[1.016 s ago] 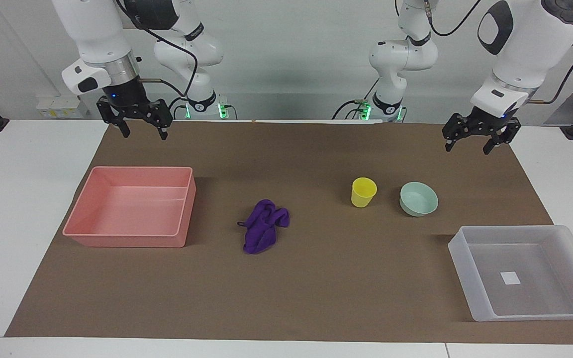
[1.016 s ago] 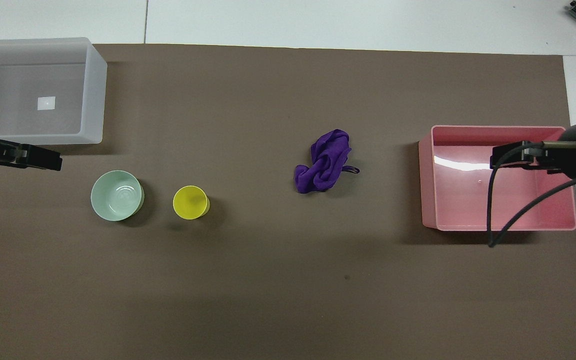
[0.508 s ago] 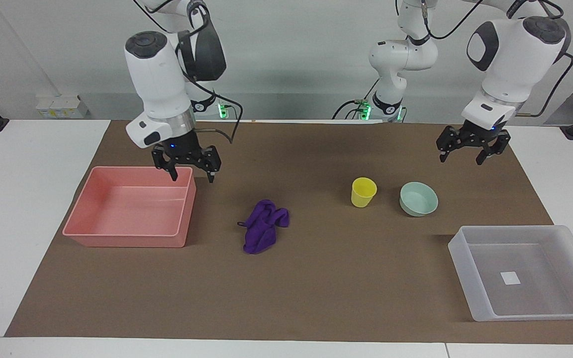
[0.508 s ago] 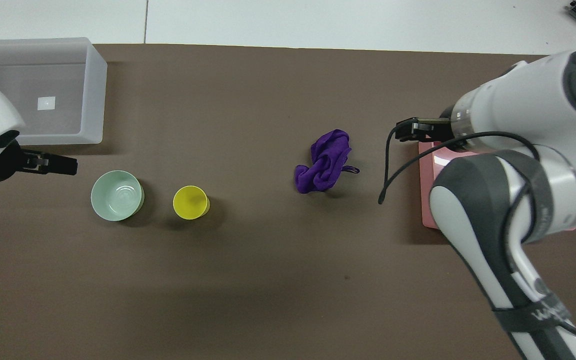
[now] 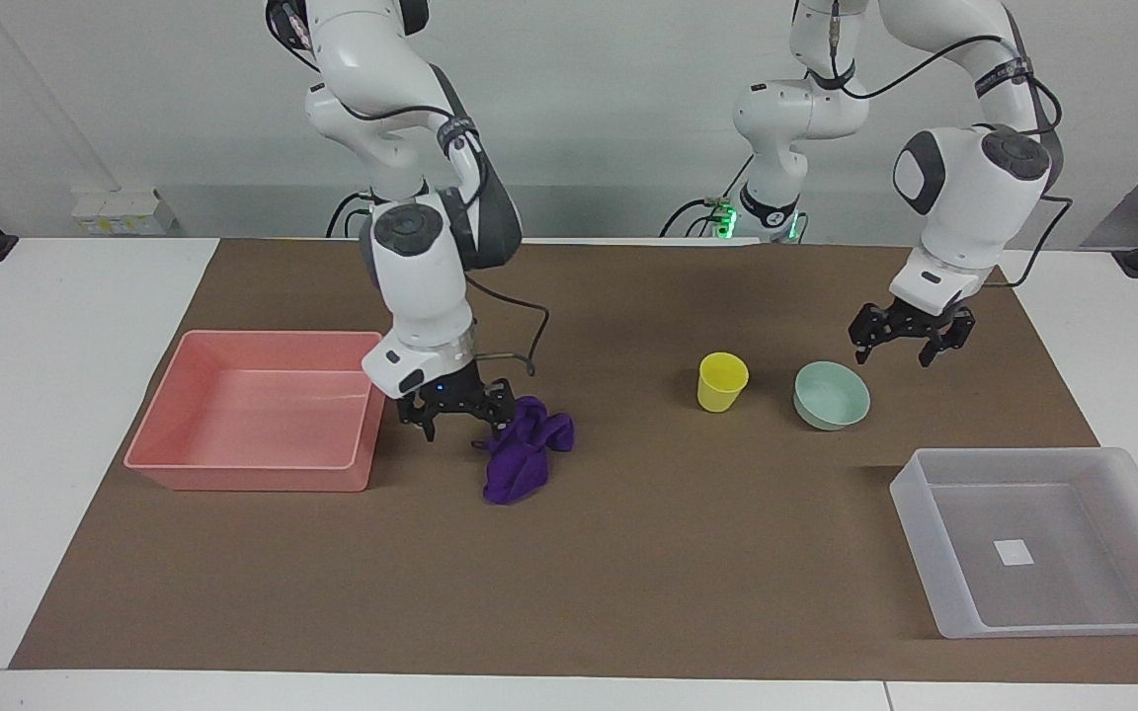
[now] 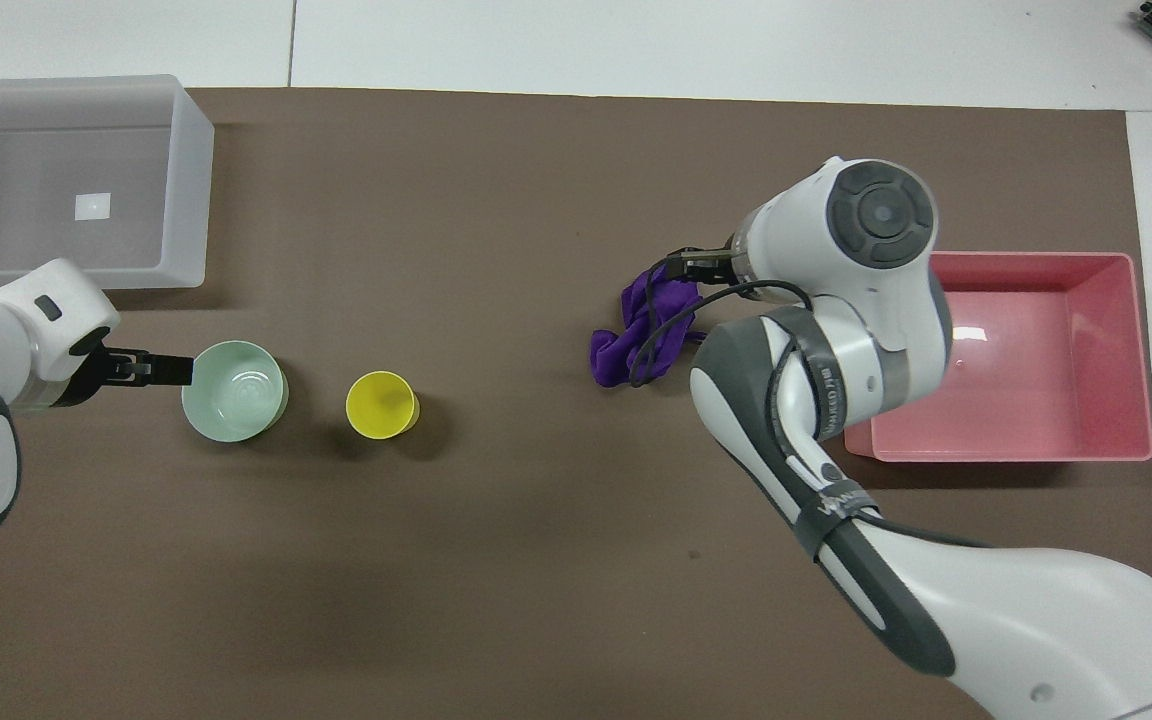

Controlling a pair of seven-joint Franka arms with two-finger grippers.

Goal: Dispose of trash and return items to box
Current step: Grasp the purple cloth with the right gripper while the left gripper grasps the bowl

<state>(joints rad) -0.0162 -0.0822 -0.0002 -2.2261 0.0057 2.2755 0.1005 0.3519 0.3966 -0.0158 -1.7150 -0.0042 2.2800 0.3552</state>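
The purple cloth [image 5: 525, 454] lies crumpled on the brown mat beside the pink bin; it also shows in the overhead view [image 6: 626, 350]. My right gripper [image 5: 465, 427] is open and well above the table between the pink bin and the cloth, with its fingertips still well above the cloth. The yellow cup [image 5: 722, 380] stands upright beside the mint-green bowl [image 5: 832, 395]. My left gripper [image 5: 892, 354] is open, well above the bowl's height, off its side toward the left arm's end of the table; in the overhead view it [image 6: 161, 370] sits at the bowl's [image 6: 234, 392] edge. The translucent box [image 5: 915, 504] holds only its white sticker.
The pink bin [image 5: 253, 474] stands empty toward the right arm's end of the table. The translucent box [image 6: 191, 200] is at the left arm's end, farther from the robots than the bowl and the cup [image 6: 381, 405]. The brown mat [image 5: 688, 573] covers the table's middle.
The right arm swung from over the pink bin's corner down toward the cloth. The left gripper came down toward the bowl's rim. Cloth, cup and bowl have not moved.
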